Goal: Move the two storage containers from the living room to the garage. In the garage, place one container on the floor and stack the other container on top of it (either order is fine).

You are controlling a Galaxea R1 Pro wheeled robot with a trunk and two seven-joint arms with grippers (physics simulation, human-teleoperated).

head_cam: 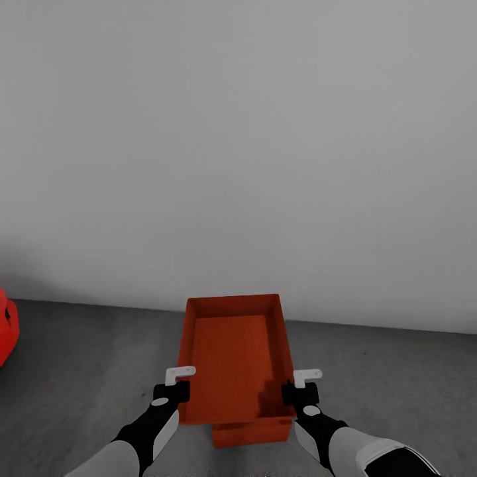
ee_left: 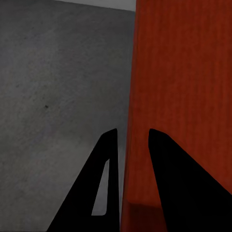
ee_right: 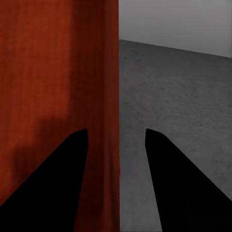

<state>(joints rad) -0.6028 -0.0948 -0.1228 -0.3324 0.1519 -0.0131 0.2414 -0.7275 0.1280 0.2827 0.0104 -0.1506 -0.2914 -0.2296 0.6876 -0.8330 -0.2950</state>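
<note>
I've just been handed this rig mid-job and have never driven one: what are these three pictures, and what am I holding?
The big picture comes from the robot's head, looking down over both arms. The other two come from cameras at each wrist, looking along the black fingers.

The left gripper and right gripper each straddle a side wall of an orange-red, open-topped rectangular storage container; each looks closed on the wall, though contact is hard to confirm. Just below its near end a second orange-red container peeks out, on the dark grey concrete floor. Behind is a plain pale grey wall; a red object sits at the left edge.

Black forearms (head_cam: 149, 430), white shells, pale gripper brackets (head_cam: 180, 373)
</note>
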